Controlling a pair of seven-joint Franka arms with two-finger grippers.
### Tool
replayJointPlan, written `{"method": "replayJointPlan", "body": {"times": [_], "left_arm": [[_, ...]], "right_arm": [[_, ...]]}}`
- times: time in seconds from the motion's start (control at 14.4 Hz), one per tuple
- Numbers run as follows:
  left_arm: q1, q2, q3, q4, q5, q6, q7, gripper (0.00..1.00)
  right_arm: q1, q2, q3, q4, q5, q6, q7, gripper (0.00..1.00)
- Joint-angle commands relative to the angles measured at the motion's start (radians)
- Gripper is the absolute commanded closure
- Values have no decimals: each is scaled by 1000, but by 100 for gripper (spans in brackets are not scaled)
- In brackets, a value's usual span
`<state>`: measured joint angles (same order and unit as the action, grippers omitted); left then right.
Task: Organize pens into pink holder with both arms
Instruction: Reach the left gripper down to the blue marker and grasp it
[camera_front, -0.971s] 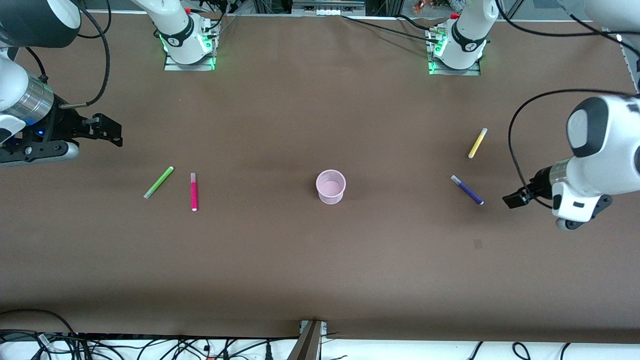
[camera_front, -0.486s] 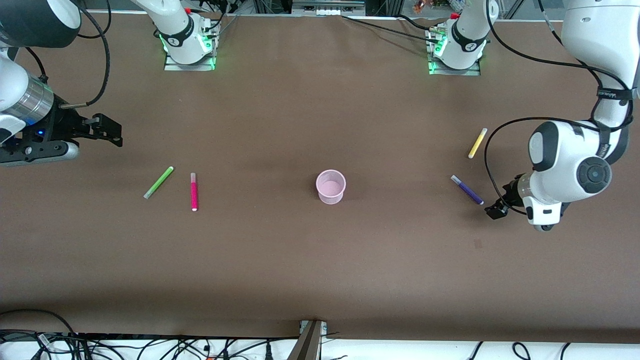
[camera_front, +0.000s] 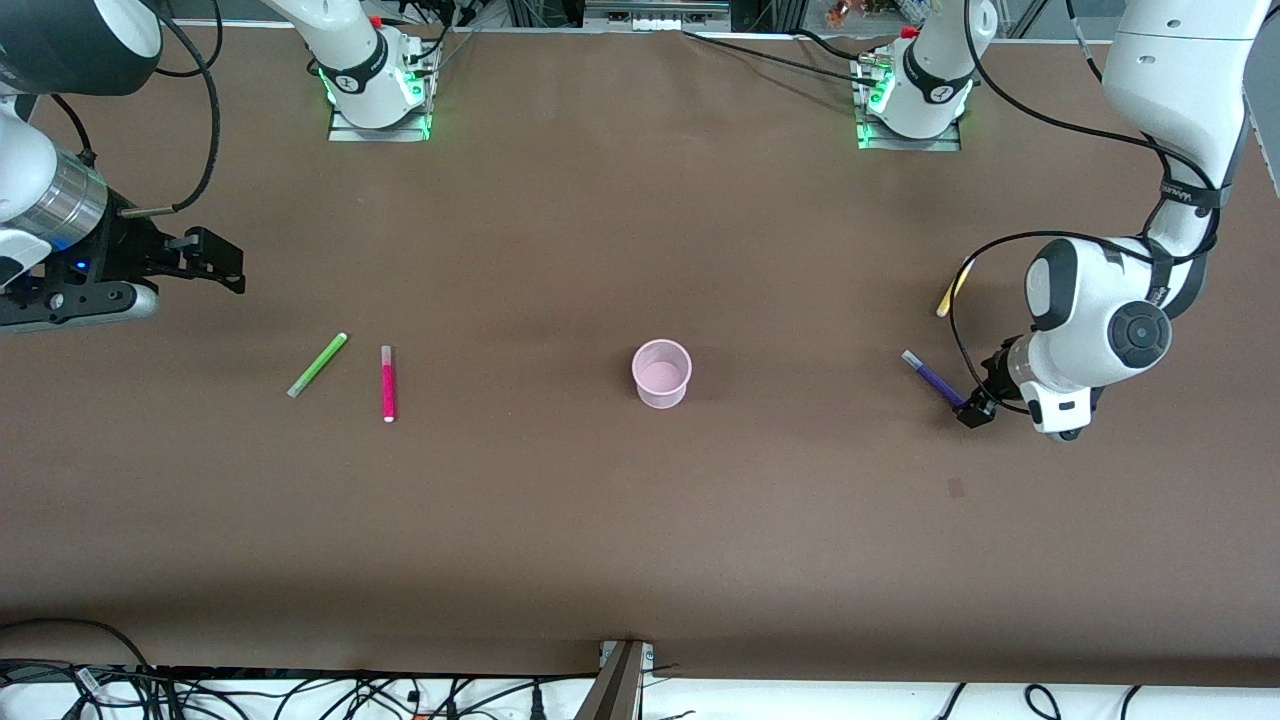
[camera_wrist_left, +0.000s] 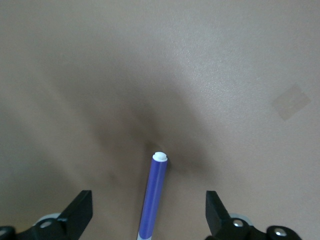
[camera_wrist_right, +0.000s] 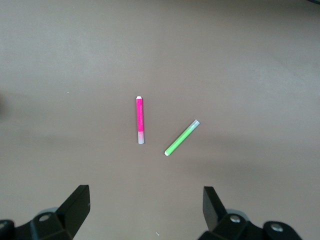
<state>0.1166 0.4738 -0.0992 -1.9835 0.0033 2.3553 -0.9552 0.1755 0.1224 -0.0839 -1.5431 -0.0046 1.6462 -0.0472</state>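
1. Front view: we find the pink holder (camera_front: 661, 373) upright near the middle of the bench (camera_front: 640, 530), with bare brown surface all round it and a wide bare band toward the bench's camera-side edge.
2. The green pen (camera_front: 317, 365) and magenta pen (camera_front: 387, 383) lie side by side, apart, toward the right arm's end.
3. The yellow pen (camera_front: 944, 301), partly hidden by a cable, and the purple pen (camera_front: 934, 379) lie toward the left arm's end.
4. The left gripper (camera_wrist_left: 149, 210) is low at the purple pen (camera_wrist_left: 152, 197), fingers spread wide, the pen between them untouched.
5. The right gripper (camera_wrist_right: 145, 207) waits raised near its end's edge, fingers spread, empty.
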Motion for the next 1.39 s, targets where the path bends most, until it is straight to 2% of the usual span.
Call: {"method": "replayJointPlan", "body": {"times": [0.0,0.21,0.76,0.83,0.9,1.04,1.18,1.32], "left_arm": [[-5,-21,1,-38,6,36,-19,11],[-9,-17,1,-80,6,111,-34,21],[-29,34,6,-98,21,206,-39,22],[-29,34,6,-98,23,206,-39,25],[-28,34,6,-98,23,206,-39,36],[-20,35,6,-97,36,206,-39,49],[-20,35,7,-97,43,206,-37,68],[-20,35,6,-95,43,206,-36,75]], "right_arm": [[-5,-9,4,-8,-11,6,-8,0],[-4,-9,4,-6,-11,6,-8,0],[-5,-9,1,-8,-11,4,-8,0],[-5,-9,1,-8,-11,6,-8,0],[-5,-9,1,-8,-11,4,-8,0],[-5,-9,3,-8,-11,1,-8,0],[-5,-9,3,-8,-11,0,-8,0],[-5,-9,3,-8,-11,-2,-8,0]]}}
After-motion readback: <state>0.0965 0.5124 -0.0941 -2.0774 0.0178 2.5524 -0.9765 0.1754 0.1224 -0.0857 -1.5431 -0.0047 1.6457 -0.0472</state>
